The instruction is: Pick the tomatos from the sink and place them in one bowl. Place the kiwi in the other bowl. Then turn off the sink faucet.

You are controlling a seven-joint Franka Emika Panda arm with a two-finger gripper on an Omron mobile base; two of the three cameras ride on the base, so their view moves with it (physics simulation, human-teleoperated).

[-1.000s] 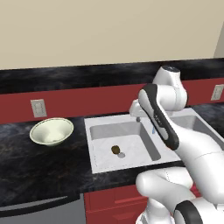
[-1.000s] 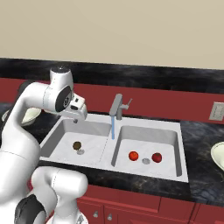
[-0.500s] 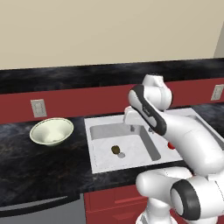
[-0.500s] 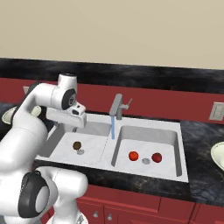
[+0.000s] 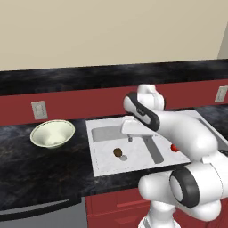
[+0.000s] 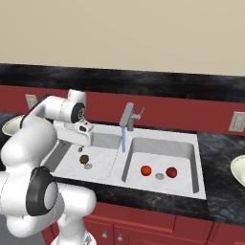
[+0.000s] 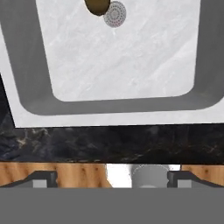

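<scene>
The kiwi (image 5: pixel 117 152) (image 6: pixel 84 158) (image 7: pixel 97 5) lies in the left basin of the sink (image 5: pixel 95 161) (image 6: pixel 201 184) (image 7: pixel 109 116), touching the round drain (image 7: pixel 115 14). My gripper (image 5: pixel 129 138) (image 6: pixel 80 149) (image 7: pixel 113 178) hangs open above that basin, a little behind the kiwi, holding nothing. Two tomatos (image 6: pixel 146 170) (image 6: pixel 171 172) rest in the right basin; one tomato (image 5: pixel 174 148) peeks past my arm. The faucet (image 6: pixel 128 116) pours a blue stream (image 6: pixel 123 141). A cream-green bowl (image 5: pixel 51 133) sits on the left counter, and another bowl (image 6: pixel 238 170) is at the right edge.
The black counter (image 5: pixel 40 164) surrounds the sink, with a red backsplash and wall outlets (image 5: pixel 39 109) (image 6: pixel 236 121) behind. My own arm crosses over the divider and right basin in the left base view. The left bowl (image 6: pixel 9 125) is partly hidden behind my arm.
My arm has swung down and leftward from high over the sink, so the hand now sits low over the left basin near the kiwi. Fruits and bowls have not moved.
</scene>
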